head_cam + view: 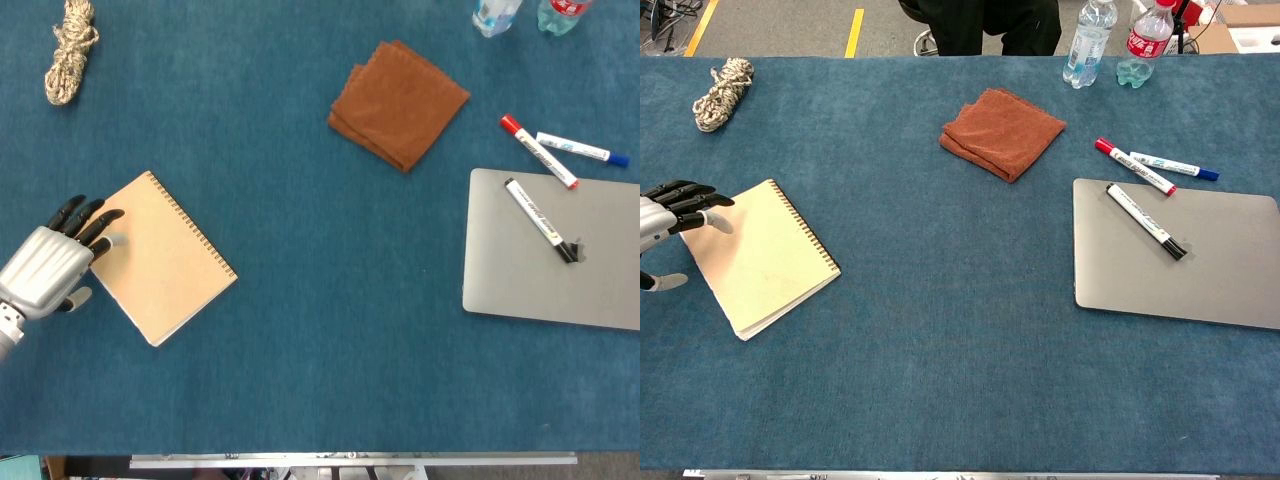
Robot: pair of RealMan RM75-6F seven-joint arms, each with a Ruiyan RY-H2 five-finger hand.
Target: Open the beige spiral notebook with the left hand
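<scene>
The beige spiral notebook (165, 256) (765, 256) lies closed and flat on the blue table at the left, its wire spine along the upper right edge. My left hand (52, 267) (665, 218) sits at the notebook's left edge, fingers spread and stretched over the left corner, holding nothing. Its fingertips (103, 222) reach just over the cover's edge. My right hand shows in neither view.
A coiled rope (68, 49) lies far left at the back. A folded brown cloth (398, 101) is at centre back. A closed silver laptop (554, 250) at right carries a marker (540, 221); two more markers (538, 150) lie behind it. Two bottles (1087, 40) stand at the back edge.
</scene>
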